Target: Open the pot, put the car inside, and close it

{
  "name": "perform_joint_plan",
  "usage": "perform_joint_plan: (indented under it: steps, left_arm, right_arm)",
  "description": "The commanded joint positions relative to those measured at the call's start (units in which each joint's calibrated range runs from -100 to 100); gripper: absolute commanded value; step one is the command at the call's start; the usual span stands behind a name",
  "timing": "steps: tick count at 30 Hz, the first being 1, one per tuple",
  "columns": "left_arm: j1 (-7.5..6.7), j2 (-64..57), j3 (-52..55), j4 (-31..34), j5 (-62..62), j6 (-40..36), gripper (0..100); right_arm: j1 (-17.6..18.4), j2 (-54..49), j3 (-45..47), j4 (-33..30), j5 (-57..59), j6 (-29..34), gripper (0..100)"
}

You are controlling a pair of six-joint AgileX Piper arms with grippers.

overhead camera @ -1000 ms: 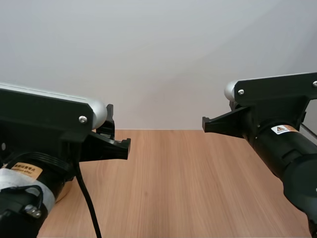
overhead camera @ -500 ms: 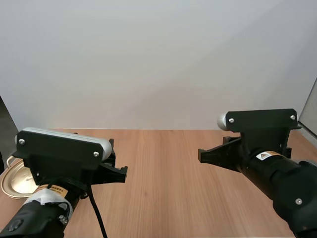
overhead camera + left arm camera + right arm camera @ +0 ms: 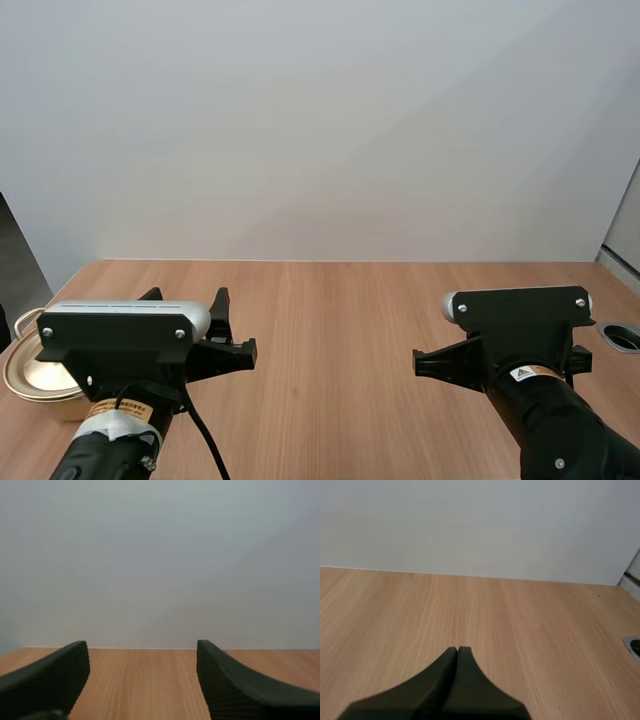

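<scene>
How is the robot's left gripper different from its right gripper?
The left gripper has its jaws wide apart. The right gripper has its jaws pressed together into one dark wedge. The left gripper is on the pot's side of the table. The right gripper is on the other side, away from the pot. Both are black, hold nothing and point the same way across the table.

My table (image 3: 340, 310) reads pale honey-brown, with fine straight wood grain running near to far. At its left edge the pot (image 3: 22, 372) is shiny brass-gold. My left gripper (image 3: 141, 652) has matte black fingers (image 3: 60, 672) with fine ribbing across their inner faces. My right gripper (image 3: 457, 651) is plain matte black. The round grommet (image 3: 620, 337) at the right edge is silver-grey.
</scene>
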Motion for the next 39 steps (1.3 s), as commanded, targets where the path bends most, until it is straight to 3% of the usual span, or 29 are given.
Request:
perform_joint_plan:
  steps: [1,8,16,22,28,39]
  left_arm:
    - [0.31,0.0,0.0,0.1,5.2,0.0,100]
    - [0.55,0.0,0.0,5.9,16.7,1.5,100]
    - [0.55,0.0,0.0,5.9,16.7,1.5,100]
    - [0.55,0.0,0.0,5.9,16.7,1.5,100]
    - [0.55,0.0,0.0,5.9,16.7,1.5,100]
    - [0.55,0.0,0.0,5.9,16.7,1.5,100]
  right_arm:
    - [0.0,0.0,0.6,0.1,0.0,0.1,0]
    - [0.5,0.0,2.9,0.4,-0.1,-0.3,0]
    - [7.3,0.0,2.9,2.0,-3.6,-0.2,0]
    - [8.3,-2.1,3.4,1.3,-5.2,-0.1,0]
    - [8.5,-15.5,5.0,-2.1,-5.0,-0.1,0]
    - [8.5,-13.9,5.0,-1.1,-8.0,2.2,0]
